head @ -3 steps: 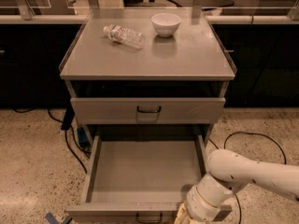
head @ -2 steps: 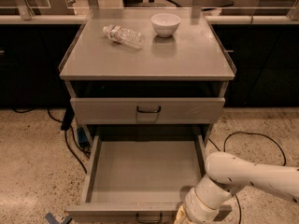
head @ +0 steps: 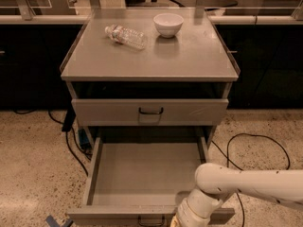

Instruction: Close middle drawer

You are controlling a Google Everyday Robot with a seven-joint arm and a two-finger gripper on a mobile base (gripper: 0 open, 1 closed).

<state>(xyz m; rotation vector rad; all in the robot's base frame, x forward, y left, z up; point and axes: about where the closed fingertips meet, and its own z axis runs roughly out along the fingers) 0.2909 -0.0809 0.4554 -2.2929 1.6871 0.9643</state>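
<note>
Smooth white rounded arm (head: 246,183), dark specks, ribbed cream wrist (head: 190,213); pincer hidden past bottom edge.

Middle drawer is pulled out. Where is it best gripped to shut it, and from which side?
The middle drawer: take its loop handle, mid front panel, from the front, so the push likely runs straight in. The gripper is out of view, below the arm's wrist beside that handle.

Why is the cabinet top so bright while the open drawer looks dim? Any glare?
Camera view: the cabinet top is evenly lit, with a soft reflection in front of the white bowl and no harsh glare. The middle drawer lies dimmer, shaded along its back under the upper drawer. The gripper is at the bottom edge, by the middle drawer's front, cut off.
</note>
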